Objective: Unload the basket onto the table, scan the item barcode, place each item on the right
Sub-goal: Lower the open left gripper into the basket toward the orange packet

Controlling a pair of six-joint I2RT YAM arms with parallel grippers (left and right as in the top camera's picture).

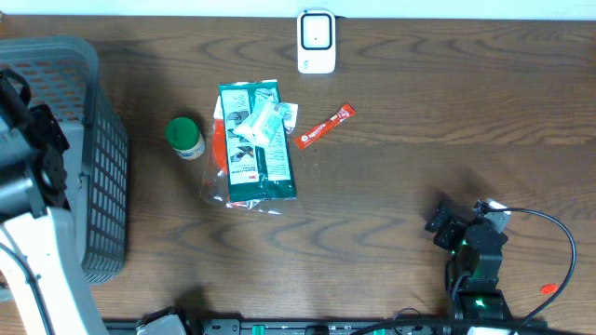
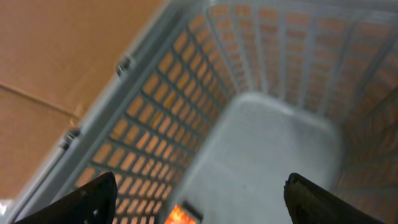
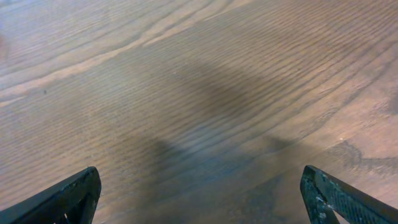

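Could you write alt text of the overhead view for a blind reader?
A wooden table holds a green packet, a green-capped bottle, a red sachet and a white scanner. A grey basket stands at the left, the right gripper at lower right.

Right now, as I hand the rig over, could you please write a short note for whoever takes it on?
Left claw: open, empty, above the grey basket at the table's left.
Right claw: open, empty, over bare table at the near right.
Things: green packet, green-capped bottle and red sachet lie mid-table; the white scanner stands at the far edge.
Done: no item is held or at the scanner.
Left: pick an item and show its barcode to the scanner.
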